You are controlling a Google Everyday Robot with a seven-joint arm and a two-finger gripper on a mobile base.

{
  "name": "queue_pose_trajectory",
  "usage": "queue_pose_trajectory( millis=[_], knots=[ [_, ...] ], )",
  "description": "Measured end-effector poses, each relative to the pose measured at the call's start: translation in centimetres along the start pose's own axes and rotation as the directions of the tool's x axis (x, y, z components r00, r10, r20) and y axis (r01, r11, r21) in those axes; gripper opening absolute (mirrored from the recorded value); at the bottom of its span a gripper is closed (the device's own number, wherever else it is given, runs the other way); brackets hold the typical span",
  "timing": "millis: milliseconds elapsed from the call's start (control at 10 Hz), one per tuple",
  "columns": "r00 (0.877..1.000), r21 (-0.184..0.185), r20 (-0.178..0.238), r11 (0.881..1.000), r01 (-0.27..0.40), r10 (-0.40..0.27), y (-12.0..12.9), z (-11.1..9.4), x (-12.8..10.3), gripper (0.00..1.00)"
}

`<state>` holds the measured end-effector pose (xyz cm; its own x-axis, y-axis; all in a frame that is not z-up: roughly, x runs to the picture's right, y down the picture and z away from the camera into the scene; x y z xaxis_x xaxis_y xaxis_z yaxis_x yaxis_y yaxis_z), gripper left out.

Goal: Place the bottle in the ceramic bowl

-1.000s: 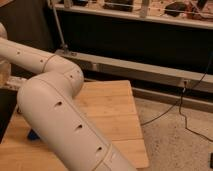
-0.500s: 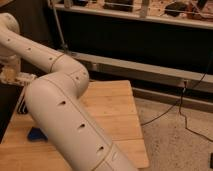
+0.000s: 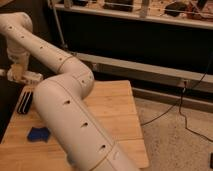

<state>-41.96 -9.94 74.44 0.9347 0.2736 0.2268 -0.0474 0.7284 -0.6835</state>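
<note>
- tool [image 3: 17, 75] at far left, over the tabletop [image 3: 112, 107] edge; grip state: cannot tell
- bottle, ceramic bowl not visible
- find bowl first, lower slowly, release low
- blue sponge [image 3: 38, 134] near the front-left edge, avoid it

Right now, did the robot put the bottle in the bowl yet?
Not yet, as far as I can see. The gripper hangs at the left edge of the wooden table, behind a blue sponge. No bottle or bowl is in view; the big white arm may hide them. Finding, grasping and placing the bottle look left.
</note>
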Motion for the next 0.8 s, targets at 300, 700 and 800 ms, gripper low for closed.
queue_pose_trajectory(
  millis=[300, 700, 800],
  knots=[
    [1.000, -0.028, -0.016, 1.000, -0.001, 0.001, -1.0, 0.3, 2.4, 0.00],
    [0.996, -0.023, -0.091, 0.999, 0.023, -0.025, -2.1, 1.0, 5.3, 0.00],
    [0.993, -0.020, -0.114, 0.999, 0.036, -0.038, -2.2, 1.4, 5.9, 0.00]
  ],
)
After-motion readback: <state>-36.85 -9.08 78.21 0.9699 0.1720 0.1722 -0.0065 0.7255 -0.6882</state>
